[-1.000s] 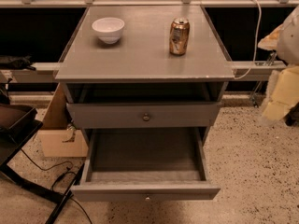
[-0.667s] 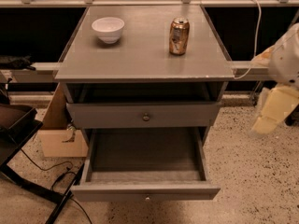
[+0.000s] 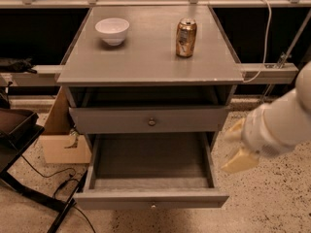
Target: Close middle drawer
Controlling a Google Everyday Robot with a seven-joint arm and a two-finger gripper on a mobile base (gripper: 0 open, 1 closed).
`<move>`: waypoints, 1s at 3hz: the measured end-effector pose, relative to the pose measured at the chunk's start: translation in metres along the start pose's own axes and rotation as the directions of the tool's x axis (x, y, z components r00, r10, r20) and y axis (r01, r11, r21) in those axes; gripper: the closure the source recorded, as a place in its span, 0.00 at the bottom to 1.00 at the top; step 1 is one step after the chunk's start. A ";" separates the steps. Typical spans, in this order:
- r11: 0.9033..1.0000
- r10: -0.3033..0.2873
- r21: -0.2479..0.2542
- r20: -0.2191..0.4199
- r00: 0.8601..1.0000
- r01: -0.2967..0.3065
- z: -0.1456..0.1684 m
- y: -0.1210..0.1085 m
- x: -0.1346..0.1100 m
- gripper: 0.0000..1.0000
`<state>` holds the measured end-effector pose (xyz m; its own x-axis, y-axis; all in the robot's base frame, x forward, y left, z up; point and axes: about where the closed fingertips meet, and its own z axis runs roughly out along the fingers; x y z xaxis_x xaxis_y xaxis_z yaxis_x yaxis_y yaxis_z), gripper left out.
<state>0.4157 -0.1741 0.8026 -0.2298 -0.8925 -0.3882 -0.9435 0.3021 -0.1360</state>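
Camera view: the middle drawer is pulled far out of the grey cabinet toward us. Its shallow tray looks bare inside, the flat front faces forward, and a small round knob sits at its centre. Above it, the top drawer with its own knob stands out just a little, showing a dark gap under the worktop. A white bowl and a drink can stand well apart on that worktop.

Over on the right, the claw hangs off the white arm, just beside the open drawer's right front corner and not touching it. Its two cream fingers are spread apart, with nothing between them.

There is speckled floor open in front and to the right. A cardboard box crowds the cabinet's left side, with dark cables below it.
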 end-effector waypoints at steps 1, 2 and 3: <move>0.993 0.086 -0.085 0.054 0.995 -0.082 0.092 0.032 0.030 0.65; 0.978 0.183 -0.122 0.110 0.977 -0.170 0.163 0.045 0.053 0.88; 0.961 0.243 -0.172 0.138 0.960 -0.218 0.211 0.053 0.065 1.00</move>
<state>0.4015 -0.1455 0.5777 -0.4167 -0.7374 -0.5316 -0.8972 0.4275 0.1103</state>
